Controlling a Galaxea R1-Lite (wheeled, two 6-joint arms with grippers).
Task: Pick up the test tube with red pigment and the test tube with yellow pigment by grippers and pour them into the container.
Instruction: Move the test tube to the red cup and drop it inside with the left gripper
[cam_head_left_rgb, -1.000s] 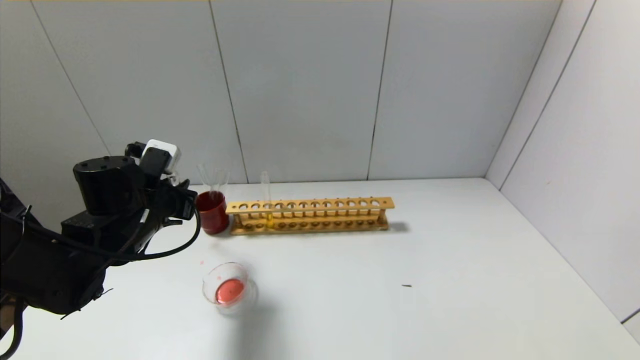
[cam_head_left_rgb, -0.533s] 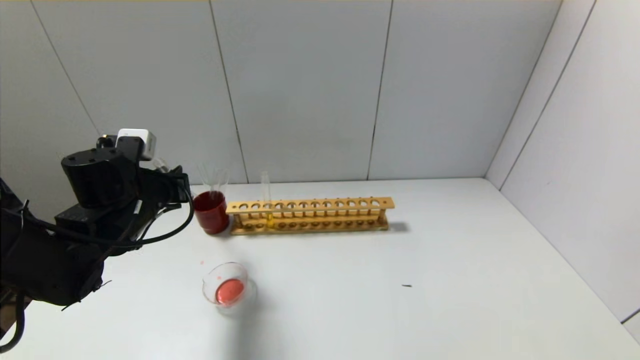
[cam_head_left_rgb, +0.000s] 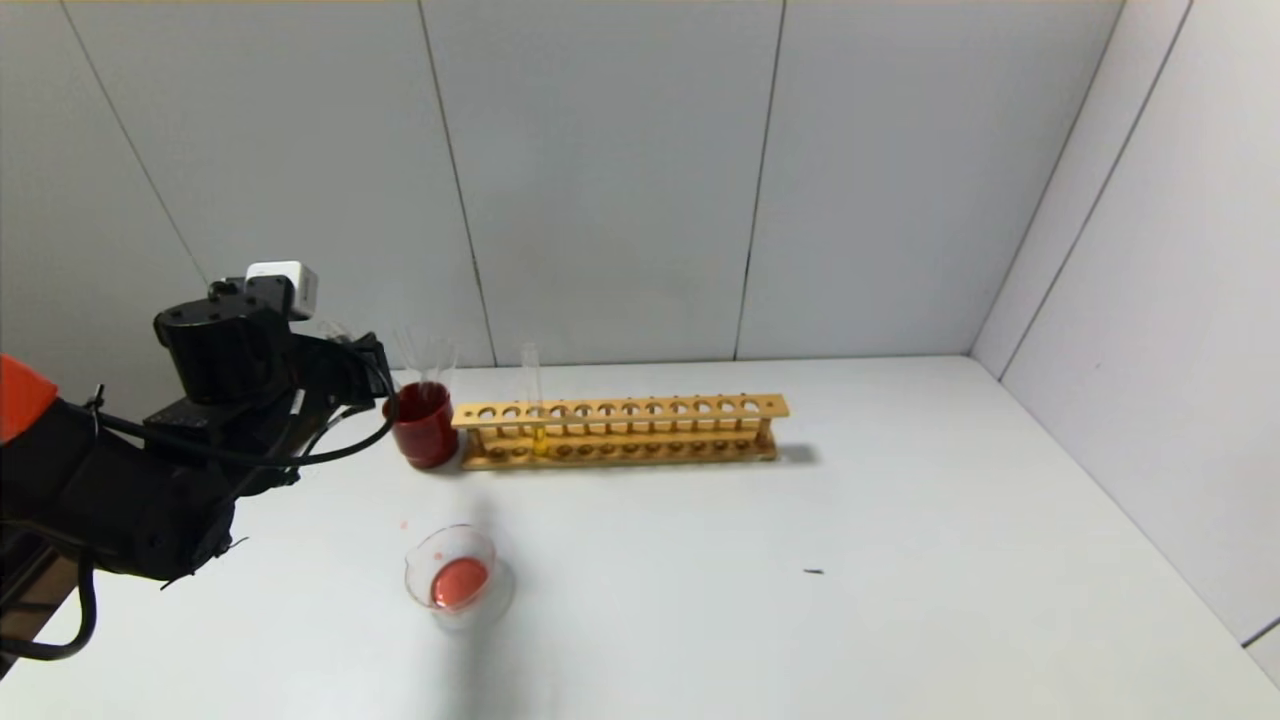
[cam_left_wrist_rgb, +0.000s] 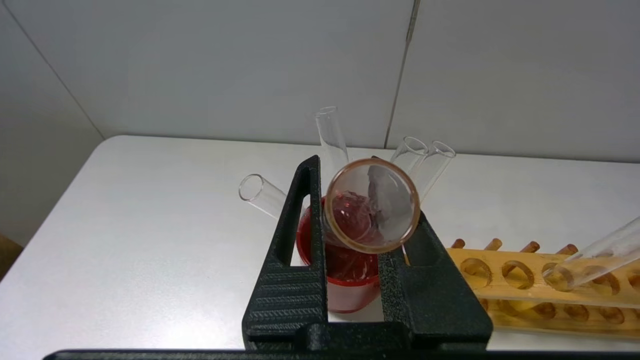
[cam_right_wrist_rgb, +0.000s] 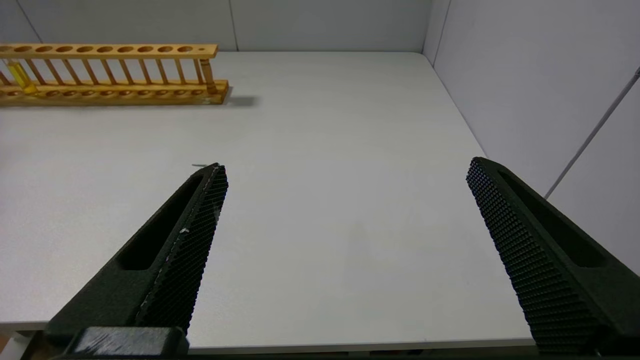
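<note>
The cup (cam_head_left_rgb: 424, 427) stands just left of the rack (cam_head_left_rgb: 620, 430), the container (cam_head_left_rgb: 459, 578) before both.

White table (cam_head_left_rgb: 900, 560): wooden rack (cam_head_left_rgb: 620, 430), red cup (cam_head_left_rgb: 424, 425), glass container (cam_head_left_rgb: 455, 578).

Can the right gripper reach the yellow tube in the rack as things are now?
Probably yes. The right gripper is open, and bare table lies between it and the yellow tube at the rack's far end. Whether the arm stretches that far is unclear.

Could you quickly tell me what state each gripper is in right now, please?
Left gripper: shut on the test tube with red pigment, beside the red cup.
Right gripper: open, holding nothing, above the table.
</note>
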